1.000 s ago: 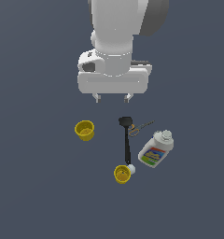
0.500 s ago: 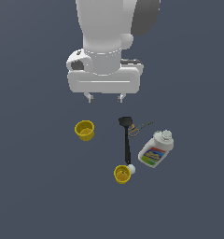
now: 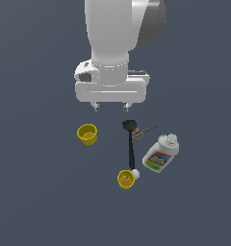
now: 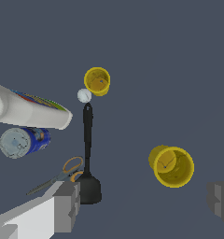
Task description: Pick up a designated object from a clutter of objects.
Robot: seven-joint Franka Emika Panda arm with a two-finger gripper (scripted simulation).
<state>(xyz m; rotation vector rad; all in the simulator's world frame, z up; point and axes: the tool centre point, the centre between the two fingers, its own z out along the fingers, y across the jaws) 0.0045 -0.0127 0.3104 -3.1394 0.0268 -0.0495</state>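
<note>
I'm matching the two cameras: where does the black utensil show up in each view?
Exterior view: the black utensil lies mid-picture, head toward the gripper, handle end by the small white ball.
Wrist view: the black utensil runs up the picture, head beside one of the fingers.
Shared landmark: the ball next to a yellow cup at the handle end.
</note>
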